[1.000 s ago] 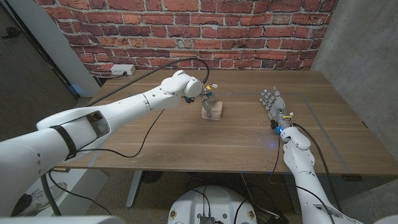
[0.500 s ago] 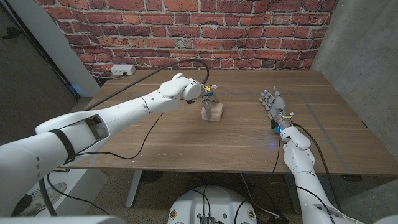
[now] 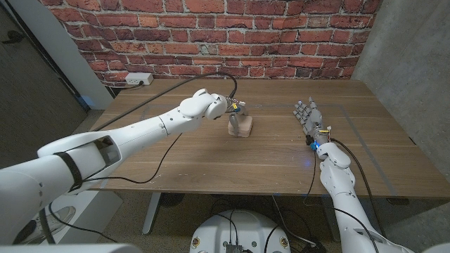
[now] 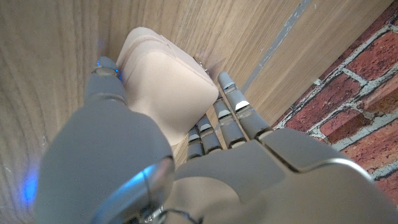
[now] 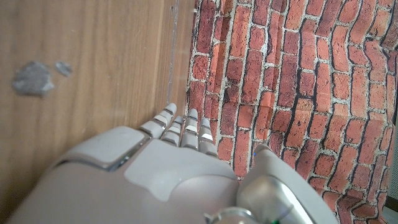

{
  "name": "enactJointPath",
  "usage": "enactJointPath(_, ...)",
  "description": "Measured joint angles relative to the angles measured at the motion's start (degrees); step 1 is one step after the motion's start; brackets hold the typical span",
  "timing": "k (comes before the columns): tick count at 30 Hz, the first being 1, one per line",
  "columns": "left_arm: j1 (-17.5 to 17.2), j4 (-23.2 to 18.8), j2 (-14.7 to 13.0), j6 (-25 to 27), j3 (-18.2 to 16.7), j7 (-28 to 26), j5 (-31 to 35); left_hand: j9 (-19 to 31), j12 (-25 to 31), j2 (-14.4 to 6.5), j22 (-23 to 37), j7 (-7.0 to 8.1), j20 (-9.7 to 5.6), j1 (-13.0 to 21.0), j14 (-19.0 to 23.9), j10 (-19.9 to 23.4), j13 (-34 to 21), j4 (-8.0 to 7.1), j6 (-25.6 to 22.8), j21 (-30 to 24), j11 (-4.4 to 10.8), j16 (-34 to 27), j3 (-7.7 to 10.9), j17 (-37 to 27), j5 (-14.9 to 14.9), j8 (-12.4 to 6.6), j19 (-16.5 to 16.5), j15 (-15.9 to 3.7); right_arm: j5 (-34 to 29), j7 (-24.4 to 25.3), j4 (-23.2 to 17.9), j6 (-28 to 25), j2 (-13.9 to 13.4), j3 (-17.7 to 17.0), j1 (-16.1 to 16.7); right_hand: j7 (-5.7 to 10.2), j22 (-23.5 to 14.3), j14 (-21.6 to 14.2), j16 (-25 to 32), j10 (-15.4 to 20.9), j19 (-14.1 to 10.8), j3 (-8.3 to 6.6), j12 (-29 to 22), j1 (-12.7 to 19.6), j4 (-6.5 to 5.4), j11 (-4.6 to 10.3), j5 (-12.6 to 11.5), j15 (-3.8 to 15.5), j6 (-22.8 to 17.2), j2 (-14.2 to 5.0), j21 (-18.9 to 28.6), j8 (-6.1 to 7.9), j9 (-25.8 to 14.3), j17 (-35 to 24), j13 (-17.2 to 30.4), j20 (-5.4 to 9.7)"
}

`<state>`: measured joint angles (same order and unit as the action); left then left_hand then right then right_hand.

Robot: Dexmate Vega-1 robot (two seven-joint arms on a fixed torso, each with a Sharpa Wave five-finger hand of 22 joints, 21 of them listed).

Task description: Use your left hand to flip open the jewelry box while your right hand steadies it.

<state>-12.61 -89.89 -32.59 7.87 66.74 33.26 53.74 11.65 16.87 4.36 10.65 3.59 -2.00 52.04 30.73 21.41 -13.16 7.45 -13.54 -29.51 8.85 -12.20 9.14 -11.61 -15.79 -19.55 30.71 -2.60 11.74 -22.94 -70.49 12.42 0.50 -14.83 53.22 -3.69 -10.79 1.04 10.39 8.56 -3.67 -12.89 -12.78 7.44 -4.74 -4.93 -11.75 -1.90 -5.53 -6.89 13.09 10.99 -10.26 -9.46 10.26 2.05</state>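
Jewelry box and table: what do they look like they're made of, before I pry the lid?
Jewelry box: smooth matte pale-pink covering, likely faux leather or plastic, judging by its rounded corners and even, unpatterned surface; a small metal-looking clasp shows at its edge. Table: wood or wood veneer, satin finish, with visible lengthwise grain. The left hand is at the box.

It looks like a lab or test room: a bare wooden table [image 3: 267,151] stands against a red brick wall [image 3: 246,31], with a white power strip [image 3: 138,79] and grey concrete at the side.
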Motion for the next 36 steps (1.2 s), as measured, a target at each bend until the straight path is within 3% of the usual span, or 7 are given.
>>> enactJointPath(4, -0.56, 0.17, -0.08, -0.86, 0.28, -1.70, 2.23, 0.23, 1.96, 0.85, -0.12, -1.37, -1.16, 0.85, 5.40, 3.74, -0.31, 0.63, -2.99, -1.61, -1.86, -0.94, 0.65, -0.13, 1.38, -2.02, 4.87, 1.20, -0.05, 0.11, 0.37, 0.25, -0.01, -0.01, -0.22, 0.42, 0.00, -0.16, 0.00, 0.06, -0.20, 0.04, 0.00, -0.12, -0.04, -0.05, 0.00, -0.15, -0.42, 0.12, 0.00, 0.00, 0.00, 0.00, 0.00, -0.20)
enactJointPath(8, -0.95, 0.55, -0.08, -1.71, 0.34, -3.52, 3.60, 0.30, 5.33, 1.16, -0.27, -4.12, -1.56, 1.14, 9.06, 8.70, -0.67, 2.35, -5.75, -3.30, -6.55, -2.45, 2.37, -0.53, 4.08, -6.08, 9.60, 3.41, -0.10, 0.16, 0.79, 0.39, -0.05, -0.03, -0.51, 0.42, 0.00, -0.32, 0.00, 0.06, -0.19, 0.25, 0.00, -0.27, -0.25, -0.05, 0.00, -0.31, -0.41, 0.27, 0.00, 0.00, 0.00, 0.00, 0.00, -0.20)
enactJointPath(11, -1.60, 0.98, -0.12, -2.30, 0.25, -5.79, 4.68, 0.30, 8.80, 1.93, -0.22, -7.02, -1.91, 1.89, 11.59, 12.84, -1.71, 4.20, -8.64, -5.08, -10.67, -3.61, 4.22, -1.03, 3.50, -9.83, 13.01, 4.75, -0.16, 0.21, 1.28, 0.58, -0.12, -0.03, -0.80, 0.72, 0.00, -0.36, 0.00, 0.06, -0.40, 0.25, 0.00, -0.31, -0.25, -0.05, 0.00, -0.34, -0.72, 0.31, 0.00, 0.00, 0.00, 0.00, 0.00, -0.40)
enactJointPath(13, -2.25, 1.27, -0.25, -2.50, -0.03, -7.00, 5.04, 0.40, 10.89, 2.83, 0.05, -8.15, -1.88, 2.78, 11.83, 13.97, -2.88, 4.66, -9.76, -6.74, -11.80, -5.14, 4.68, -2.42, 1.92, -12.23, 14.77, 4.91, -0.22, 0.25, 1.54, 0.68, -0.16, -0.03, -0.97, 0.72, 0.00, -0.36, 0.00, 0.06, -0.40, 0.25, 0.00, -0.31, -0.25, -0.05, 0.00, -0.34, -0.72, 0.31, 0.00, 0.00, 0.00, 0.00, 0.00, -0.40)
enactJointPath(18, -3.29, 1.87, -0.43, -3.07, -0.52, -10.49, 6.16, 0.33, 13.95, 4.06, 0.56, -8.72, -4.28, 3.81, 12.01, 14.58, -5.37, 4.67, -10.31, -10.89, -12.39, -7.12, 4.68, -5.25, -0.67, -15.65, 19.63, 4.95, -0.33, 0.26, 2.50, 0.95, -0.32, 0.07, -1.61, 0.72, 0.00, -0.36, 0.00, 0.29, -0.60, 0.25, 0.00, -0.31, -0.25, -0.29, 0.00, -0.34, -0.72, 0.31, 0.00, 0.00, 0.00, 0.00, 0.00, -0.20)
enactJointPath(28, -4.39, 3.00, -0.39, -3.32, -1.58, -13.58, 6.22, 1.29, 14.77, 7.42, 0.70, -10.58, -5.54, 1.95, 15.64, 18.58, -7.43, 5.54, -14.26, -14.16, -13.66, -8.03, 5.56, -7.32, -2.17, -16.40, 22.94, 4.74, -0.40, 0.26, 3.78, 1.42, -0.60, 0.18, -2.37, 1.03, 0.00, -0.66, 0.00, 0.40, -0.60, 0.24, 0.00, -0.30, -0.24, -0.39, 0.00, -0.65, -1.02, 0.31, 0.00, 0.00, 0.00, 0.00, 0.00, -0.20)
enactJointPath(36, -5.52, 3.48, -0.48, -3.18, -3.22, -14.35, 4.43, 1.83, 14.79, 7.56, 0.71, -10.64, -5.56, 2.08, 15.66, 18.71, -8.11, 5.92, -14.35, -14.63, -13.75, -8.03, 5.94, -7.75, -2.45, -16.73, 22.92, 4.75, -0.42, 0.18, 3.95, 1.52, -0.75, 0.27, -2.55, 1.03, 0.00, -0.96, 0.00, 0.47, -0.60, 0.24, 0.00, -0.30, -0.24, -0.47, 0.00, -0.37, -1.02, 0.30, 0.00, 0.00, 0.00, 0.00, 0.00, -0.20)
